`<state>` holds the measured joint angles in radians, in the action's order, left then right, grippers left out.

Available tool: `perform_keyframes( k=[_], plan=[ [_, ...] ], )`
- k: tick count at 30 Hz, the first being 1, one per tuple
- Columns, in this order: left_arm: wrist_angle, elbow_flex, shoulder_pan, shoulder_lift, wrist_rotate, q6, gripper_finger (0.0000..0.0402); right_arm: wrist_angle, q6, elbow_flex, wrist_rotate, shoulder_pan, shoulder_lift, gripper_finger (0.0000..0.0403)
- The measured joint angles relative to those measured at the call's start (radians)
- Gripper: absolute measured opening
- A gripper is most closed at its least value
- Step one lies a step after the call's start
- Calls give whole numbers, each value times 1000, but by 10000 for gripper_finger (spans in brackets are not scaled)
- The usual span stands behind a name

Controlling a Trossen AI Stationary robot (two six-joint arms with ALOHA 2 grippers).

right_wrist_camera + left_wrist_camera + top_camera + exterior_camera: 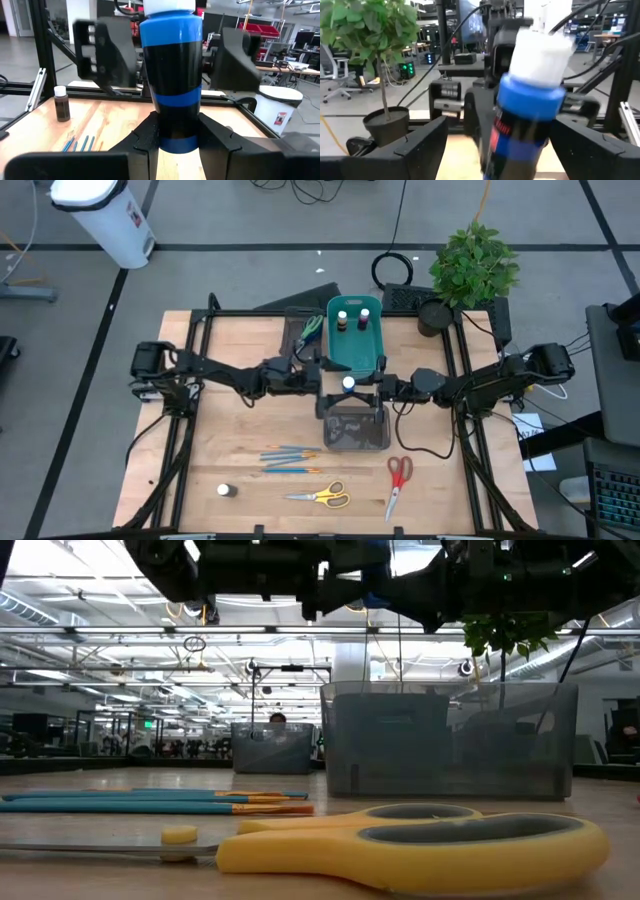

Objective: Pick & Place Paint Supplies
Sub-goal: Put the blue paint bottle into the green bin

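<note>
A paint bottle (172,65), black with blue bands and a white cap (348,383), hangs upright over the dark grey tray (357,432) at the table's middle. My right gripper (178,135) is shut on it, reaching in from the right. My left gripper (497,132) faces it from the left and is open; its fingers (107,50) stand on either side of the bottle's upper part, apart from it. Two more bottles stand in the teal bin (355,338). A small bottle (225,491), brushes (290,458), yellow scissors (320,496) and red scissors (398,480) lie on the table. My right gripper pinches the bottle's lower body (175,125) between its two fingers (145,140), just above the bottom blue band. The fingers come in level from the table's right side. The bottle stands upright in the hold, cap up, lifted clear above the grey tray.
A second dark tray with green scissors (312,328) stands left of the teal bin. A potted plant (472,265) is at the far right corner. Bare wood (250,420) lies to the left of the grey tray.
</note>
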<state>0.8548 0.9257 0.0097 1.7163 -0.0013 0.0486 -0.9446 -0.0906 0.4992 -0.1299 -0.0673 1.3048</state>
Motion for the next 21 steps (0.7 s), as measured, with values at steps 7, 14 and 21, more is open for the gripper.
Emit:
perform_keyframes(
  k=[7, 14, 21],
  plan=[
    [-15, 0, 9, 2, 9, -25, 229, 2, 1, 0, -7, 1, -1, 91],
    [-20, 0, 10, 1, 29, -14, 105, 13, 14, 0, -27, 1, -1, 100],
    [-71, 0, 22, -57, 19, 29, 101, 134, 135, 1, -163, 3, -29, 184]
  ],
)
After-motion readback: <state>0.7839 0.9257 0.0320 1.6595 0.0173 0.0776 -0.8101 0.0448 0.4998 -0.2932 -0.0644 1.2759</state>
